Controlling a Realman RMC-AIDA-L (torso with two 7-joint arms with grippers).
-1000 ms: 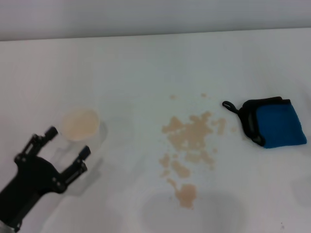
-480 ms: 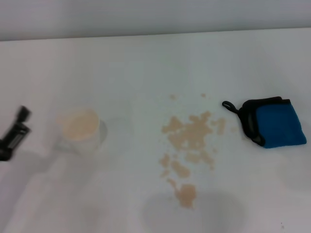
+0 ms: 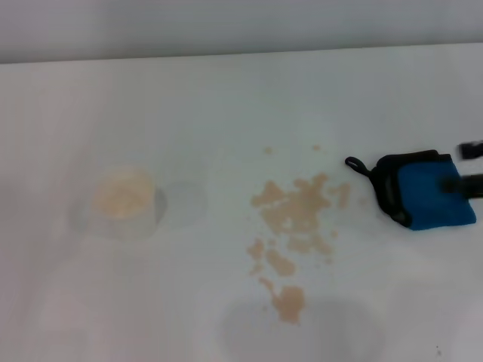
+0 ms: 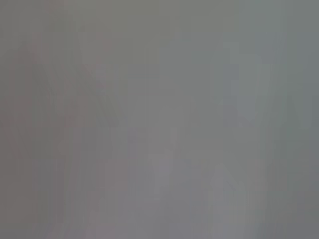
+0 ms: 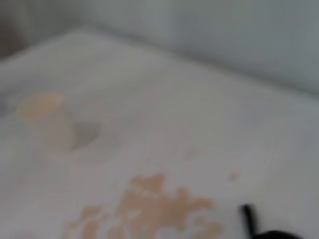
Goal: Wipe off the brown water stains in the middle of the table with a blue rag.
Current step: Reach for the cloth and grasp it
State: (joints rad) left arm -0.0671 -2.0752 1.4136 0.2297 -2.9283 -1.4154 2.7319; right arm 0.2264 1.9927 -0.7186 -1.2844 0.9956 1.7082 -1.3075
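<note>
Rag (image 3: 432,200) lies flat on surface (image 3: 226,113), right of stains (image 3: 294,226); likely soft, light, bunches easily. Pinch a thick folded edge. Right claw (image 3: 469,170) over it, spread unclear. Left claw unseen.

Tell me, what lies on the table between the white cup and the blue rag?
In the head view, the brown water stains lie between the white cup and the blue rag.

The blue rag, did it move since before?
No. The blue rag lies at the same spot right of the brown water stains, loop toward them.
</note>
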